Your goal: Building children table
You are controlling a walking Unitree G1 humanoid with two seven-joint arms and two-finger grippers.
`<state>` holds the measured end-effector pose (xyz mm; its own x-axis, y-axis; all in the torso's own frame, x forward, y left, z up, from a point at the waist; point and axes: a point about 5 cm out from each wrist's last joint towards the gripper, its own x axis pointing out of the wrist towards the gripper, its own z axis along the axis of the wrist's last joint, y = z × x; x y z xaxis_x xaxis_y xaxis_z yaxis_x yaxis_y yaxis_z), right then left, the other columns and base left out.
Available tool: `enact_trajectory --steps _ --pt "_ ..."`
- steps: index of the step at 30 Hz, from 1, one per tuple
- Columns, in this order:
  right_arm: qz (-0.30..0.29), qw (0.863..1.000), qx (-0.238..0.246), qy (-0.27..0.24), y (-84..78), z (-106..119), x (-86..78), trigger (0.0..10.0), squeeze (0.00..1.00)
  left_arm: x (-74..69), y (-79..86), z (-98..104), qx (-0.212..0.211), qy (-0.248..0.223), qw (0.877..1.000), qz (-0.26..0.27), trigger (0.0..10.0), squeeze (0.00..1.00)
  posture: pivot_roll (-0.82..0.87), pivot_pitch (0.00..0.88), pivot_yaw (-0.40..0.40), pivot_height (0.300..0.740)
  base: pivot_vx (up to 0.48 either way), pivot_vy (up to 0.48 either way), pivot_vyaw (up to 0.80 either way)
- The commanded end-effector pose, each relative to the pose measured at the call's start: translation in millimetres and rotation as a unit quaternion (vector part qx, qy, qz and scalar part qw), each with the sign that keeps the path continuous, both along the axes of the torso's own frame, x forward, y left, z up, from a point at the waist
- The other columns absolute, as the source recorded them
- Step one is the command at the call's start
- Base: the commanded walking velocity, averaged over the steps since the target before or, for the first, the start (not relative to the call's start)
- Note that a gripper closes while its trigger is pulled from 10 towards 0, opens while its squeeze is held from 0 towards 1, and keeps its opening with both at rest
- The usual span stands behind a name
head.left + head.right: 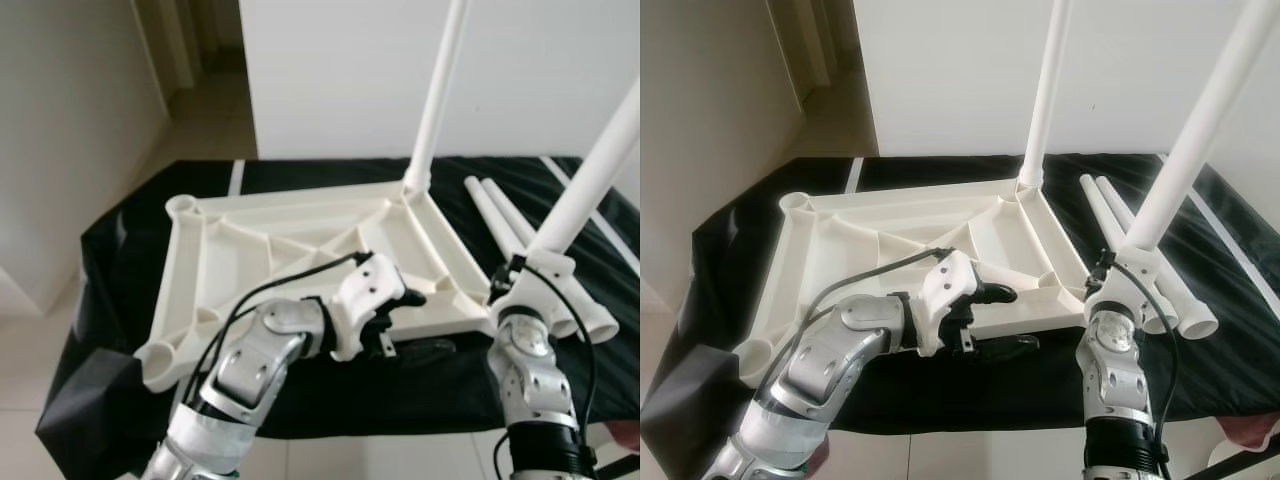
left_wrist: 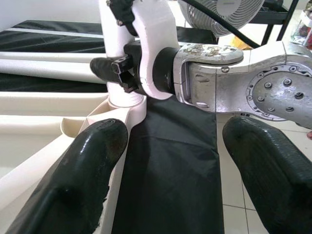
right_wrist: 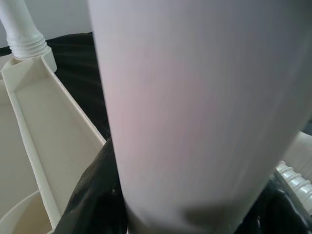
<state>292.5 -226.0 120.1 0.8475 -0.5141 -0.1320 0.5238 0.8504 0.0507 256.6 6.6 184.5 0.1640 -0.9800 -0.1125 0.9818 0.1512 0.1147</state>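
Observation:
The cream tabletop (image 1: 200,270) lies upside down on a black cloth. One white leg (image 1: 435,100) stands upright in its far right corner socket. My right gripper (image 1: 522,272) is shut on a second white leg (image 1: 595,170), which leans at the near right corner; in the right wrist view this leg (image 3: 195,97) sits between the black fingers (image 3: 90,195). My left gripper (image 1: 1005,320) is open and straddles the tabletop's near edge, just left of that corner. The left wrist view shows its fingers (image 2: 73,185) apart, facing the leg's base (image 2: 124,92) in the socket.
Two spare legs (image 1: 510,230) lie on the black cloth (image 1: 120,240) right of the tabletop. A white wall stands behind, with tiled floor and a doorway at the back left. A fan (image 2: 234,12) stands beyond the right arm.

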Motion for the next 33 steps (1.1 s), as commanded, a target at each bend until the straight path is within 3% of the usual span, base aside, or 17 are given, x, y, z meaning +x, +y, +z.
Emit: enact_trajectory --steps 1,3,8,14,16,22,23,33 --pt "-0.038 0.991 0.058 0.117 5.3 -54 -21.6 10.0 0.00 1.1 0.8 3 -0.008 -0.005 1.000 0.025 10.0 0.00 -0.02 0.000 0.031 0.740 0.000 0.000 0.00" --pt "-0.066 0.991 0.061 0.104 7.9 -51 -22.4 10.0 0.00 1.1 0.4 3 -0.009 -0.005 1.000 0.025 10.0 0.00 -0.02 0.000 0.031 0.740 0.000 0.000 0.00" --pt "-0.059 0.993 0.067 0.080 16.1 -44 -17.0 10.0 0.00 1.1 0.0 3 -0.009 -0.006 1.000 0.025 10.0 0.00 -0.02 0.000 0.028 0.740 0.000 0.000 0.00" --pt "-0.061 0.994 0.060 0.070 8.2 -40 -15.7 10.0 0.00 1.0 -0.2 3 -0.010 -0.005 1.000 0.025 10.0 0.00 -0.02 0.000 0.025 0.740 0.000 0.000 0.00" --pt "-0.049 0.995 0.063 0.058 7.0 -37 -14.1 10.0 1.00 0.8 -0.4 3 -0.009 -0.006 1.000 0.025 10.0 0.00 -0.02 0.000 0.026 0.740 0.000 0.000 0.00" --pt "-0.023 0.998 0.061 0.019 7.1 -27 -11.0 10.0 1.00 0.1 -1.0 3 -0.009 -0.006 1.000 0.024 10.0 0.00 -0.01 0.000 0.026 0.740 0.000 0.000 0.00" --pt "0.002 0.999 0.051 -0.003 6.6 -21 -8.5 10.0 0.00 -0.5 -1.9 3 -0.009 -0.005 1.000 0.022 10.0 0.00 -0.02 0.000 0.029 0.740 0.000 0.000 0.00" --pt "0.066 0.996 0.025 -0.045 0.0 -4 -3.6 10.0 0.00 -2.9 -5.4 3 -0.009 -0.004 1.000 0.015 10.0 0.00 -0.02 0.000 0.028 0.740 0.000 0.000 0.00"
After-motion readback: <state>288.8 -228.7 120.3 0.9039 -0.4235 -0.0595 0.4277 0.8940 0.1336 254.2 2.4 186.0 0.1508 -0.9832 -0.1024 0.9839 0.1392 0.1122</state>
